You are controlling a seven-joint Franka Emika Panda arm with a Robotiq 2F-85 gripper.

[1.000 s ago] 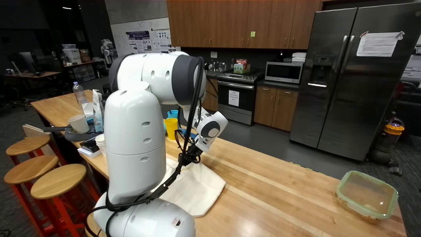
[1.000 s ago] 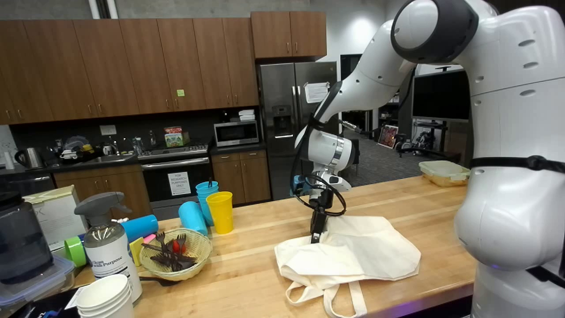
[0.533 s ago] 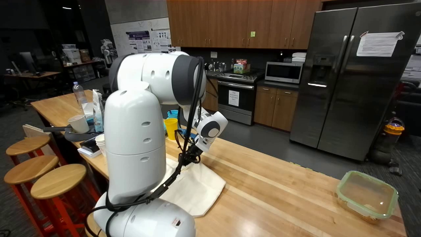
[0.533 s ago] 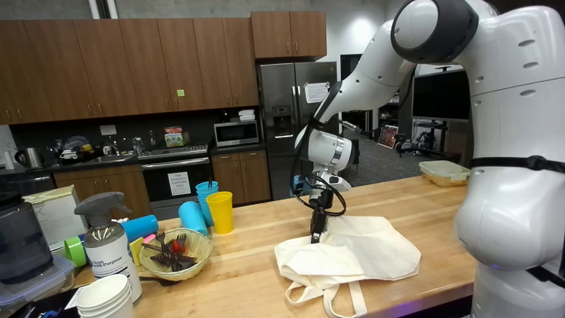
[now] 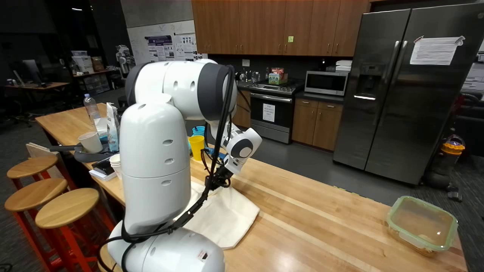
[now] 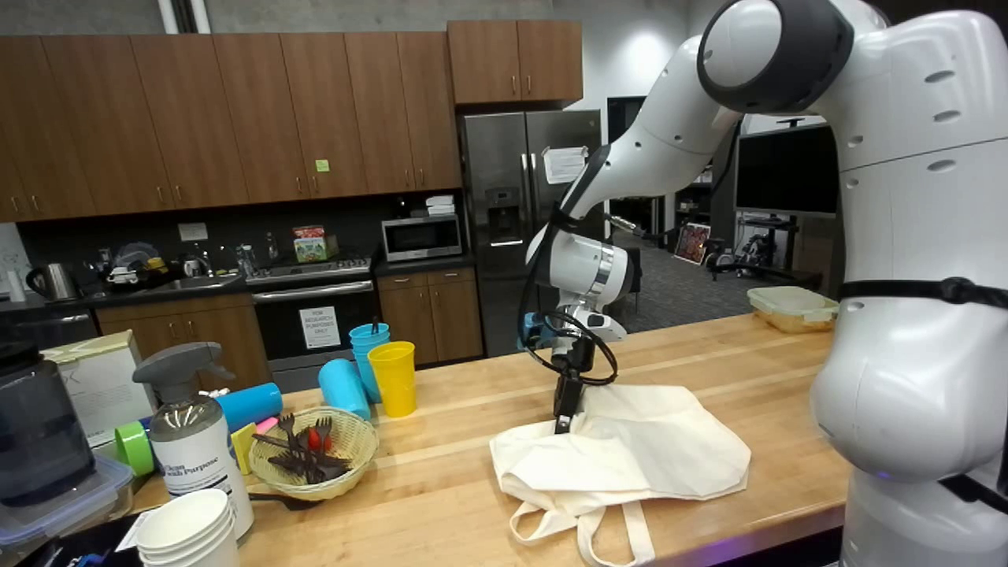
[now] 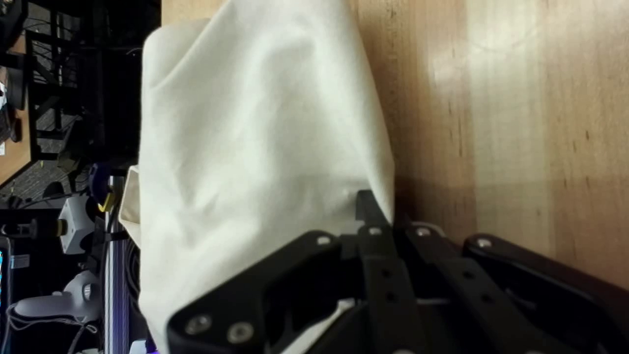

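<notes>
Along the room's middle runs a long, pale, striped wooden table [image 6: 441, 465], and beyond its kitchen-side edge stand a tall stainless-steel refrigerator [image 5: 401, 113] and a black-fronted oven [image 5: 281, 117]. At the table's opposite long edge rises a white robot arm [image 5: 155, 128] with dark grey joint bands, arched over a cream cloth tote bag [image 6: 630, 449] that lies rumpled near that edge, its cloth handles [image 6: 639, 531] sprawled on the wood. The jaws are pressed together and appear to pinch an edge of the bag on its kitchen-facing side. Lying almost flat, it should be light and limp, unlikely to slip or break but quick to fold and drag; a gathered edge or a handle seems the surest hold. Near one end corner of the table sits a green-rimmed, rectangular food container [image 5: 421, 224]; toward the opposite end, a grey-headed clear spray bottle [image 6: 189, 425] stands beside a round woven basket [image 6: 362, 449] of dark plastic cutlery [image 6: 307, 457], and a yellow plastic cup [image 6: 392, 378] stands by the kitchen-side edge. A white paper sheet [image 6: 319, 327] on the oven reads "FOR RESEARCH PURPOSES ONLY"; the spray bottle's printed label [image 6: 205, 466] shows "Clean" and "Purpose", with the rest unclear.
</notes>
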